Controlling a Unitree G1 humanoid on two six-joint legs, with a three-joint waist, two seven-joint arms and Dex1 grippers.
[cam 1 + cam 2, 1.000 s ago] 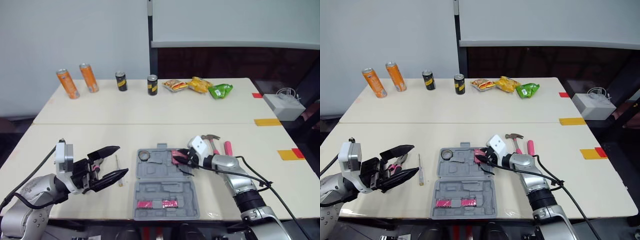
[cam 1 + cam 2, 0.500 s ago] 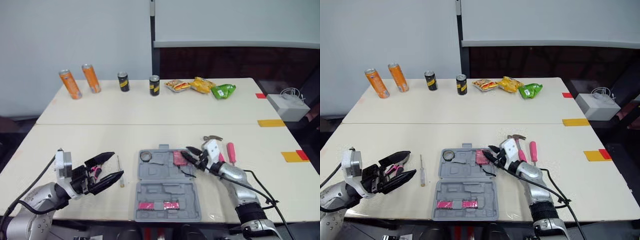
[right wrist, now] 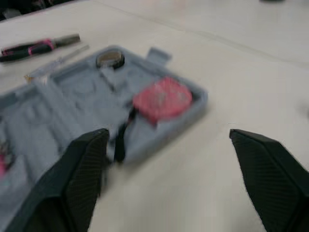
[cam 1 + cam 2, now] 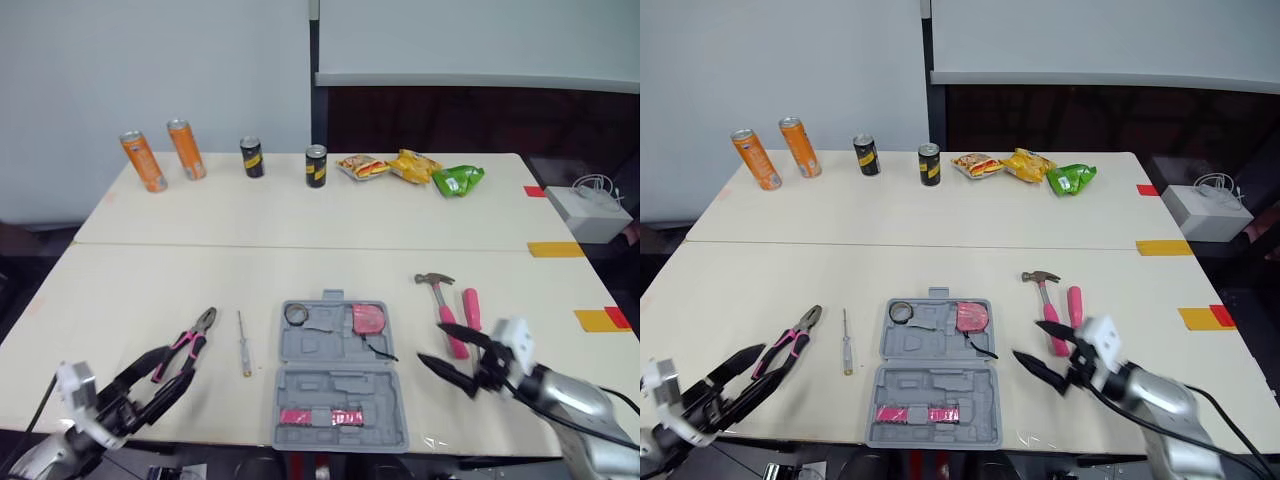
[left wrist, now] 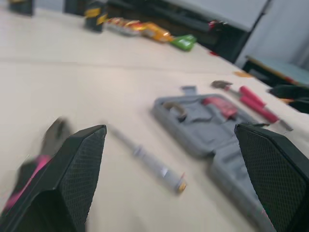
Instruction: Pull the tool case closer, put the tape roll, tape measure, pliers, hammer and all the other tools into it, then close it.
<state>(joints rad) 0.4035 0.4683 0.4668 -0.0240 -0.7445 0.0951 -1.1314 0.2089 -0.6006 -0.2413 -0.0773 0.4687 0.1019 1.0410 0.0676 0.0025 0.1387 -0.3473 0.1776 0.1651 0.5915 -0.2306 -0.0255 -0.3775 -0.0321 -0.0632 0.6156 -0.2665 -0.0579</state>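
Note:
The grey tool case (image 4: 338, 385) lies open near the table's front edge. In its far half sit the tape roll (image 4: 296, 313) and the pink tape measure (image 4: 368, 319), whose black strap hangs over the rim. Left of the case lie a screwdriver (image 4: 242, 343) and the pink-handled pliers (image 4: 186, 348). To its right are the hammer (image 4: 443, 305) and a pink-handled tool (image 4: 470, 308). My left gripper (image 4: 175, 368) is open and empty, low at the front left, near the pliers. Nothing is between the jaws of my open right gripper (image 4: 428, 341), right of the case and in front of the hammer.
Two orange cans (image 4: 140, 162), two dark cans (image 4: 252, 157) and snack bags (image 4: 418, 166) line the far table. A white box (image 4: 596, 212) stands at the far right, with yellow and red tape marks (image 4: 598, 319) near the right edge. A pink strip (image 4: 317, 415) lies in the case's near half.
My right gripper let go of the tape measure, which stays in the case, opened and drew back toward the front right. My left gripper pulled back toward the front edge, uncovering the pliers.

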